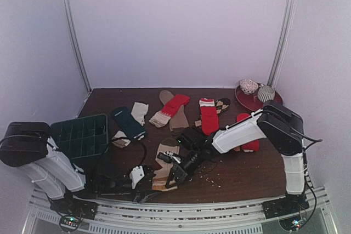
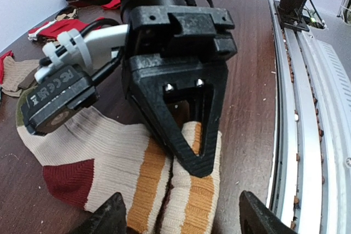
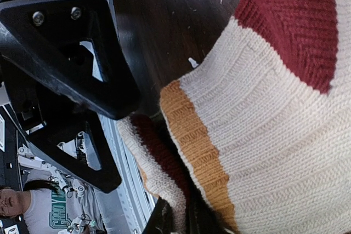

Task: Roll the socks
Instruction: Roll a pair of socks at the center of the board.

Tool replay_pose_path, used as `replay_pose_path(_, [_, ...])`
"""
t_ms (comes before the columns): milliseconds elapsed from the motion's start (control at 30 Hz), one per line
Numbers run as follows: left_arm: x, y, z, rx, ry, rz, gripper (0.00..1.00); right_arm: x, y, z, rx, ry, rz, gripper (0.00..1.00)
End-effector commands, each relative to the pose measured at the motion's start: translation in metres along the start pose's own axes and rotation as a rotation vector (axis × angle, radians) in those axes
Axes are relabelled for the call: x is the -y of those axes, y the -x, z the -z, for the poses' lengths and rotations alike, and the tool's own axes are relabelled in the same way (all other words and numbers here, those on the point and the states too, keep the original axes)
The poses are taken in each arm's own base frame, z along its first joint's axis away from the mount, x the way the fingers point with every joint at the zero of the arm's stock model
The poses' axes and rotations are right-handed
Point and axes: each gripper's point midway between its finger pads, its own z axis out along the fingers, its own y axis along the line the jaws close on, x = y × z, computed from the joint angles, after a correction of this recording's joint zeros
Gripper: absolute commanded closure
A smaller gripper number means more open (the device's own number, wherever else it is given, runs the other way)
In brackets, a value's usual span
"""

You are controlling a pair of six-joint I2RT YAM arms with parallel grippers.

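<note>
Right tool [image 2: 193, 160]: closed, pinching the orange-banded end of the striped sock [image 2: 104, 152], tips down at bench [image 2: 247, 80] level. My read is that it's pinning that end so a roll can start there.

Left tool [image 2: 184, 218]: open wide and empty, fingers either side of the same end, just short of it. It looks staged to take over the fold or tuck it.

The sock lies flat at the near edge of the bench between the two arms, dark red patch away from the pinch.

Views:
- **Left wrist:** right tool side-on, two striped layers side by side. Can't tell if that's one sock doubled or a pair.
- **Right wrist:** knit up close, orange band folding over right at its own tips, left tool's spread fingers beyond.
- **Top:** the only view with all the rest. Loose socks [image 1: 176, 105] mid-bench, green tray [image 1: 82, 119] on the left, two balled-up socks [image 1: 258, 89] on a red plate [image 1: 245, 101] back right, likely already rolled.
</note>
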Motion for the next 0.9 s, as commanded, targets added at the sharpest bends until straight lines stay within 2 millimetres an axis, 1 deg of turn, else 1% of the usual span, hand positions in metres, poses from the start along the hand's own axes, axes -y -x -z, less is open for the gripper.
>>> replay_pose_path(0, [0.005, 0.016, -0.011, 0.067, -0.019, -0.03, 0.31, 0.056, -0.052, -0.015, -0.135, -0.161, -0.191, 0.92])
replay_pose_path(67, [0.005, 0.012, -0.014, 0.058, -0.022, -0.017, 0.35, 0.056, -0.052, -0.015, -0.134, -0.16, -0.192, 0.92])
replay_pose_path(233, [0.004, -0.005, -0.019, 0.005, -0.013, 0.016, 0.5, 0.056, -0.052, -0.014, -0.131, -0.158, -0.188, 0.92])
replay_pose_path(267, [0.004, -0.009, -0.019, -0.008, -0.013, 0.022, 0.55, 0.056, -0.053, -0.014, -0.132, -0.156, -0.188, 0.92])
replay_pose_path(300, [0.004, -0.001, -0.024, 0.008, -0.017, 0.027, 0.6, 0.056, -0.052, -0.014, -0.129, -0.155, -0.186, 0.92])
replay_pose_path(333, [0.005, -0.001, -0.026, 0.006, -0.021, 0.034, 0.67, 0.056, -0.053, -0.014, -0.128, -0.155, -0.184, 0.92])
replay_pose_path(500, [0.005, -0.007, -0.025, -0.013, -0.023, 0.084, 1.0, 0.056, -0.05, -0.011, -0.111, -0.167, -0.166, 0.9])
replay_pose_path(567, [0.004, -0.012, -0.027, -0.04, -0.012, 0.116, 1.0, 0.056, -0.049, -0.011, -0.104, -0.172, -0.148, 0.88])
replay_pose_path(633, [0.002, -0.023, -0.029, -0.092, 0.007, 0.177, 1.0, 0.056, -0.045, -0.009, -0.087, -0.183, -0.12, 0.82])
replay_pose_path(733, [0.001, -0.046, -0.027, -0.185, 0.027, 0.264, 1.0, 0.043, -0.026, 0.001, -0.025, -0.198, -0.002, 0.72])
replay_pose_path(767, [0.001, -0.053, -0.026, -0.208, 0.034, 0.294, 1.0, 0.037, -0.018, 0.006, 0.007, -0.205, 0.056, 0.65])
replay_pose_path(833, [0.002, -0.067, -0.023, -0.259, 0.044, 0.342, 1.0, 0.026, 0.001, 0.023, 0.09, -0.259, 0.185, 0.6])
replay_pose_path(867, [0.002, -0.073, -0.022, -0.279, 0.047, 0.363, 1.0, 0.02, 0.009, 0.032, 0.136, -0.286, 0.257, 0.59])
